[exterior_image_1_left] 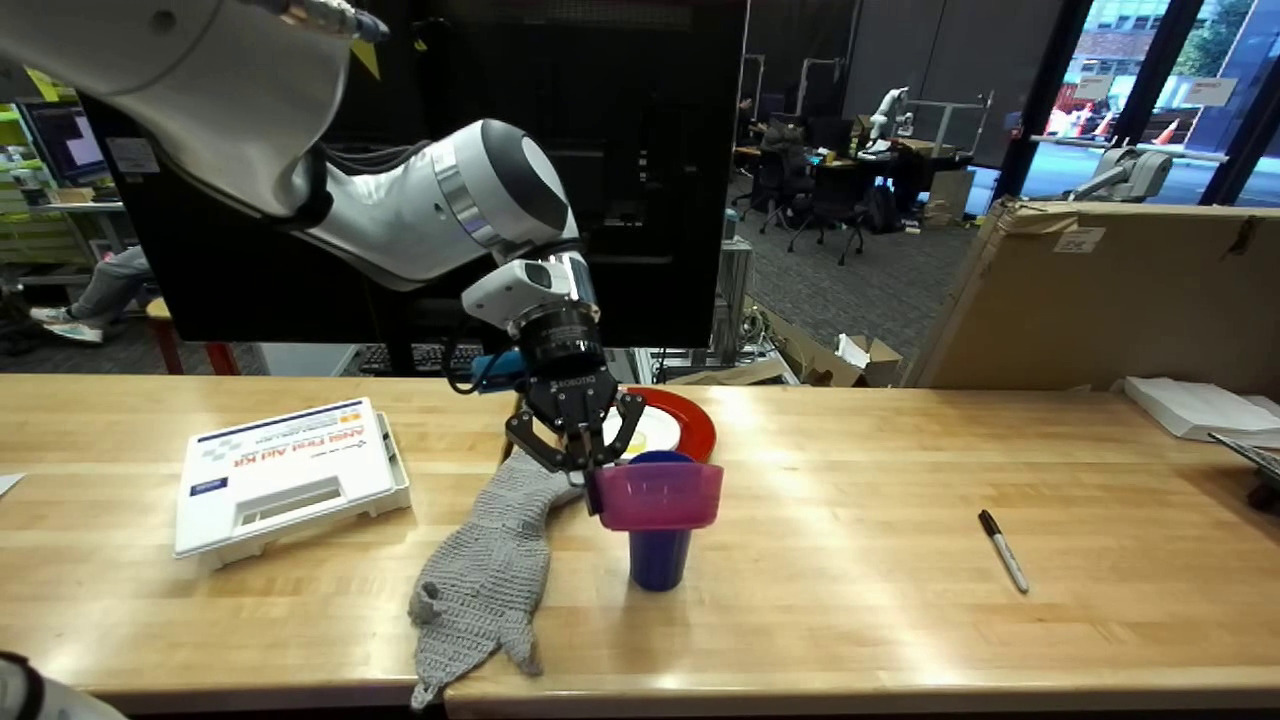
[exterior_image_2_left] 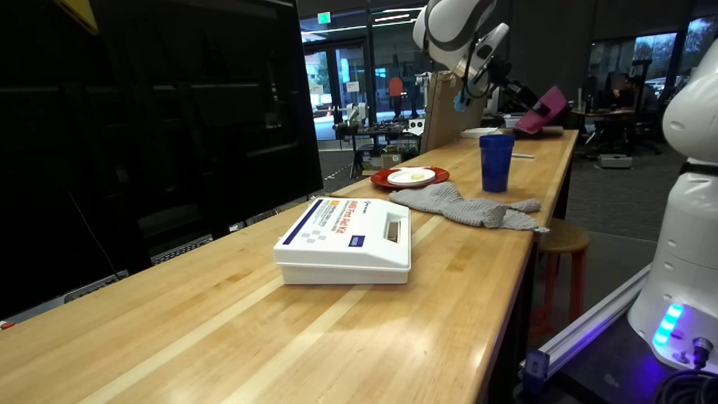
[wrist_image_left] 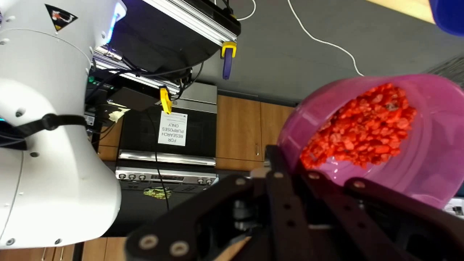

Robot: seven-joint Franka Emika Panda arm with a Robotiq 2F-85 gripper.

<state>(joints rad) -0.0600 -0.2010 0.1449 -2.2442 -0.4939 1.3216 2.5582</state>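
Observation:
My gripper (exterior_image_1_left: 594, 488) is shut on the rim of a translucent pink bowl (exterior_image_1_left: 665, 497), which hangs in the air above the table. In the wrist view the bowl (wrist_image_left: 435, 145) has a heap of red granules (wrist_image_left: 366, 127) gathered to one side inside it. An exterior view shows the bowl (exterior_image_2_left: 552, 106) tilted at the end of the fingers. A dark blue cup (exterior_image_2_left: 496, 165) stands upright on the table, partly covered by the bowl in an exterior view where its lower part (exterior_image_1_left: 660, 562) shows. Whether any granules are in the cup is hidden.
A grey knitted cloth (exterior_image_1_left: 490, 570) lies beside the cup. Behind are a red plate (exterior_image_1_left: 700, 425) and a white plate (exterior_image_2_left: 411, 176) on it. A white first aid kit (exterior_image_2_left: 345, 241), a marker (exterior_image_1_left: 1003, 550) and a large dark screen (exterior_image_1_left: 640, 200) are also around.

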